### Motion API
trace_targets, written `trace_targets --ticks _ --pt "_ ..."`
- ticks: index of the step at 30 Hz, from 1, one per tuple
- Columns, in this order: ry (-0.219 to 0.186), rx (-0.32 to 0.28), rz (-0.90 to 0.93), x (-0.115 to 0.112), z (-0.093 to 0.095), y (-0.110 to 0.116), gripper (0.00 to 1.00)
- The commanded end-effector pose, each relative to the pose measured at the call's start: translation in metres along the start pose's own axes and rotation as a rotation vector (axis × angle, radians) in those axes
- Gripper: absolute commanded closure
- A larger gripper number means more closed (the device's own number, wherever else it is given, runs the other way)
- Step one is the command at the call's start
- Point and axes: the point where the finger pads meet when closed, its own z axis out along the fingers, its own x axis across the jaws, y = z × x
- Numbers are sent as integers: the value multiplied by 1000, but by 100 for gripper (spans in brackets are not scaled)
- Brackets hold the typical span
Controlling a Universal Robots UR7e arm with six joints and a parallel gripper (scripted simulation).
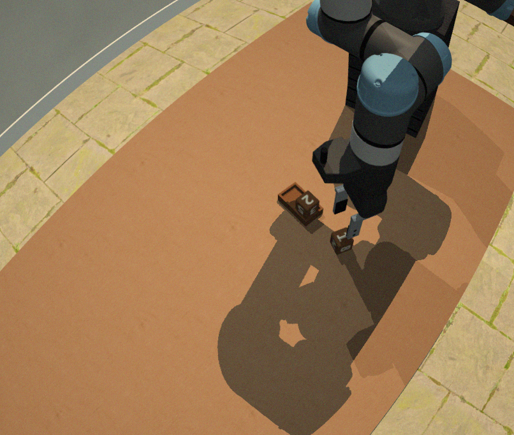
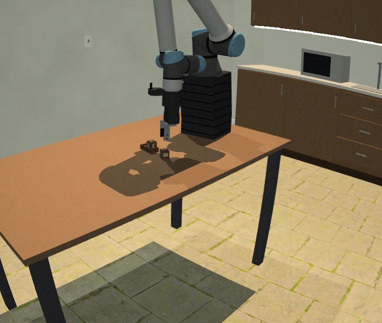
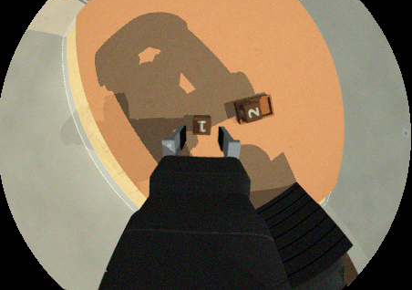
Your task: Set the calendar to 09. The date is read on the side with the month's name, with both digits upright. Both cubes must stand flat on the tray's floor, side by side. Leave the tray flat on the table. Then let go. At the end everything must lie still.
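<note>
The tray (image 1: 290, 208) (image 2: 144, 148) (image 3: 272, 107) lies on the table. One dark brown cube (image 1: 307, 203) (image 2: 151, 144) (image 3: 252, 111) is in one end of it, with a 2 on top; the tray's other end is empty. Its side digits are hard to read, and I cannot tell whether it stands quite flat. The other cube (image 1: 340, 240) (image 2: 164, 153) (image 3: 201, 123) stands on the table beside the tray, with a 1 on top and an 8 on one side. My gripper (image 1: 345, 224) (image 2: 164, 138) (image 3: 201, 133) is open and empty, above and near this cube. No month's name is legible.
The table (image 1: 154, 234) (image 2: 62, 174) (image 3: 283, 48) carries the black ribbed robot base (image 2: 205, 104) (image 3: 305, 226) behind the tray. The arm's shadow covers the loose cube's surroundings. The loose cube is a short gap from the tray's cube-bearing end.
</note>
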Motion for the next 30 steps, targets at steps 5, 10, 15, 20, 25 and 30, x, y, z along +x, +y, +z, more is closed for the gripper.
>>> trace_targets --ticks 5,10,15,20,25,30 --pt "0 1 0 -1 10 0 10" --pt "0 1 0 -1 17 0 10" --pt "0 1 0 -1 24 0 10" --pt "0 1 0 -1 30 0 10" --pt "0 1 0 -1 33 0 10" --pt "0 1 0 -1 36 0 10"
